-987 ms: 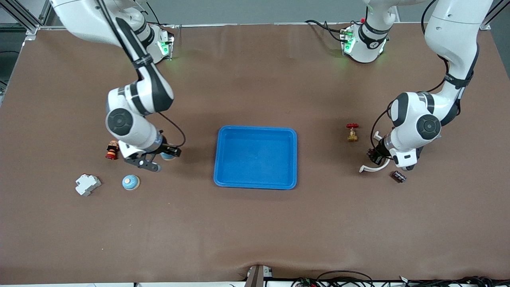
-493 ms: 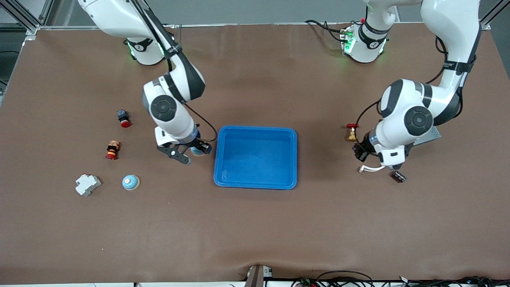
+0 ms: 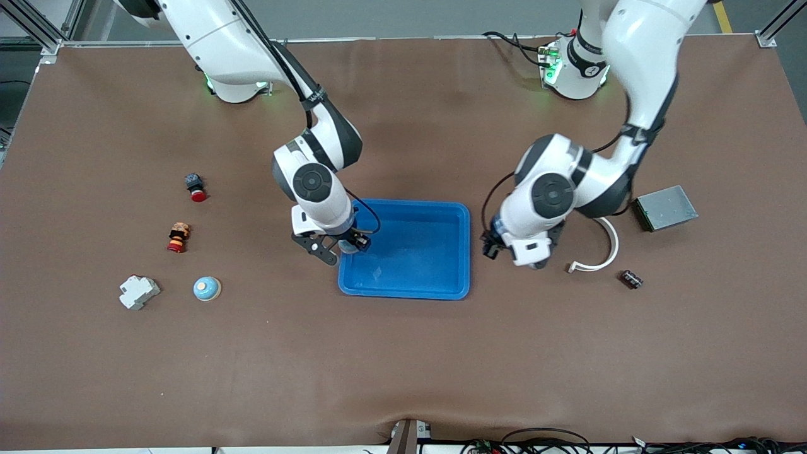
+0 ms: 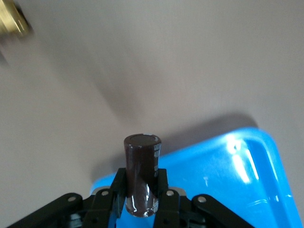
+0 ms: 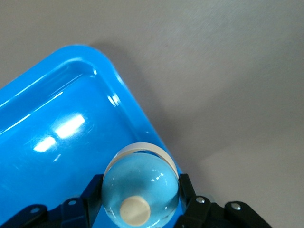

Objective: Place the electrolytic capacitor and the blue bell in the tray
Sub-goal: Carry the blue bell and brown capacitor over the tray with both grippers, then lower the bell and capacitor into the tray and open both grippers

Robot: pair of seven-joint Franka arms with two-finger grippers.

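The blue tray (image 3: 405,249) sits mid-bench. The blue bell (image 5: 140,189) is gripped in the right claw (image 3: 345,244) over the tray's edge. The capacitor (image 4: 141,174) is pinched in the left claw (image 3: 493,247), just beside the tray. Both should be carried well inside before being dropped.

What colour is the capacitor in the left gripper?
Dark brown capacitor, clearest in the left wrist view.

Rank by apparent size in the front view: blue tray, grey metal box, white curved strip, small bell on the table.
1. blue tray
2. grey metal box and white curved strip: too alike to rank
3. small bell
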